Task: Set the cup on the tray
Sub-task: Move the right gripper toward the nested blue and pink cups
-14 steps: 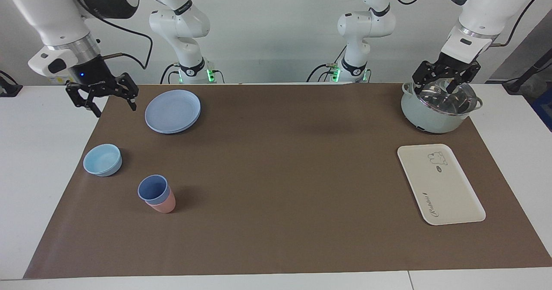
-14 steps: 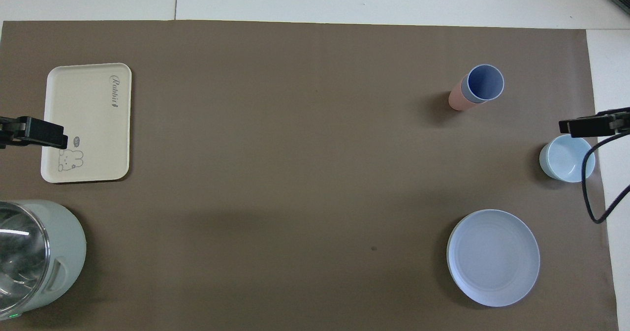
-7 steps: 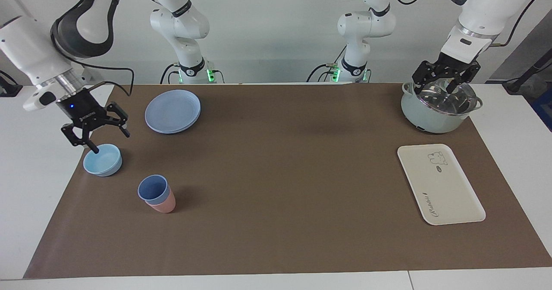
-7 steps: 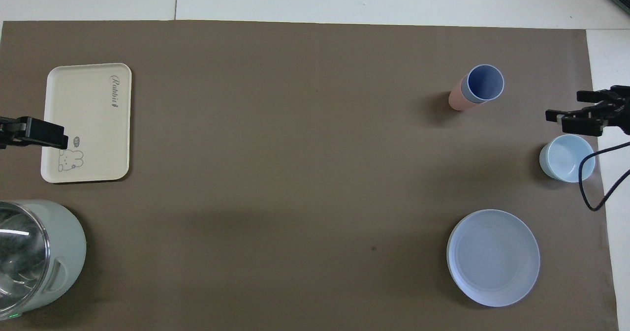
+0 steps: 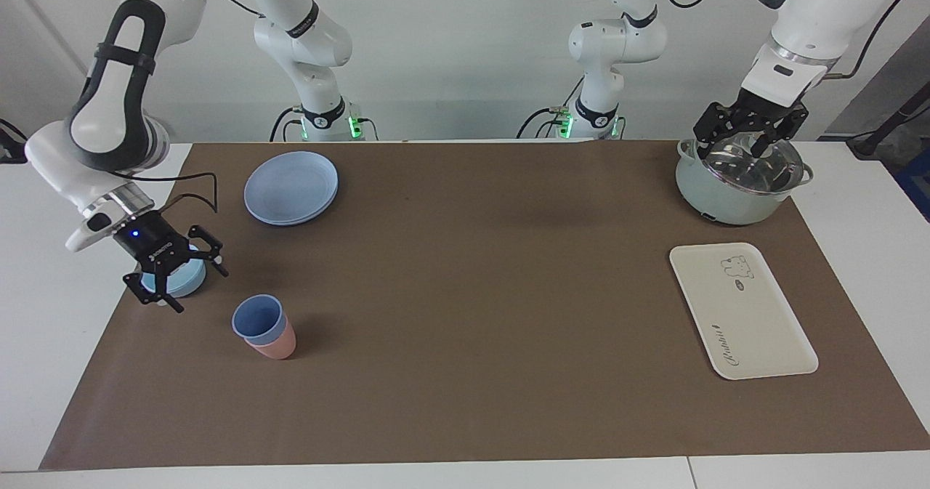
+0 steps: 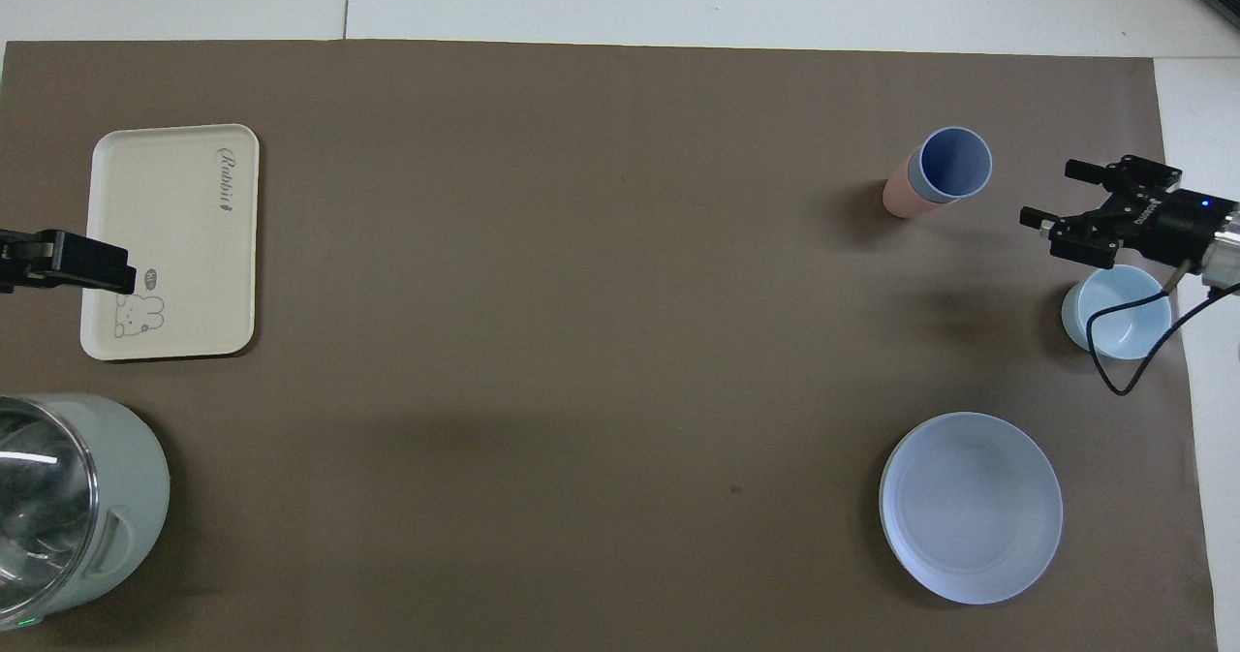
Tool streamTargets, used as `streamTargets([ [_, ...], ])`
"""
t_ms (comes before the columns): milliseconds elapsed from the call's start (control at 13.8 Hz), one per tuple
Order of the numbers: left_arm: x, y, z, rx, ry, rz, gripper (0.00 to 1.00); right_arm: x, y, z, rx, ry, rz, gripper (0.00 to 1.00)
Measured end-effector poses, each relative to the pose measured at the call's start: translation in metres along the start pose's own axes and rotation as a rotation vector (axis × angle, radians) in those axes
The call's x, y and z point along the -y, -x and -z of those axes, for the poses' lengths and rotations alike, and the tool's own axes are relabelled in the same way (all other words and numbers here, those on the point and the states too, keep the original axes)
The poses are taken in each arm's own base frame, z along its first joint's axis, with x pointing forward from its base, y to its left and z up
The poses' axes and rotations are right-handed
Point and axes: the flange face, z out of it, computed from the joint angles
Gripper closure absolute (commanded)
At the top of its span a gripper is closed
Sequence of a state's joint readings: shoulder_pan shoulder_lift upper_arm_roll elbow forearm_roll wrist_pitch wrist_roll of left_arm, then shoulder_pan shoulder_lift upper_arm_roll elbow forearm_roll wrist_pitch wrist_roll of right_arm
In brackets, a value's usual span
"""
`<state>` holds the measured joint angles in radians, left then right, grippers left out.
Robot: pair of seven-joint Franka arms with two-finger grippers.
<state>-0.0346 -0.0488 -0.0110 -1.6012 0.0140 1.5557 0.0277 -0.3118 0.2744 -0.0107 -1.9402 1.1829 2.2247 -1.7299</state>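
Approach step: the right gripper [image 5: 176, 280], fingers apart, hangs lower left of frame; next, it must straddle the cup [image 5: 256, 319].

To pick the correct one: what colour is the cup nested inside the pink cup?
Periwinkle blue; the cup shows best in the overhead view, looking into its mouth.

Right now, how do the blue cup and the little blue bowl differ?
The cup is taller, tapered and periwinkle; the bowl is shallow, wider and paler blue. The cup sits nested in a pink cup; the bowl stands alone, under the right end effector. Both stand upright, mouths up.
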Motion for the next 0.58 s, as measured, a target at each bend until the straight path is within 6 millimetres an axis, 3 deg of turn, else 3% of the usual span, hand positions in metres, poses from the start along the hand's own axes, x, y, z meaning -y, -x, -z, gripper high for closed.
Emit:
streamTargets([
  [290,0.000,0.000,0.000,0.000,0.000,0.000,0.00,-0.004,0.053,-0.053,-0.132,-0.010,0.043,0.00],
  [580,0.000,0.000,0.000,0.000,0.000,0.001,0.00,0.006,0.059,-0.079,-0.162,-0.026,0.034,0.00],
])
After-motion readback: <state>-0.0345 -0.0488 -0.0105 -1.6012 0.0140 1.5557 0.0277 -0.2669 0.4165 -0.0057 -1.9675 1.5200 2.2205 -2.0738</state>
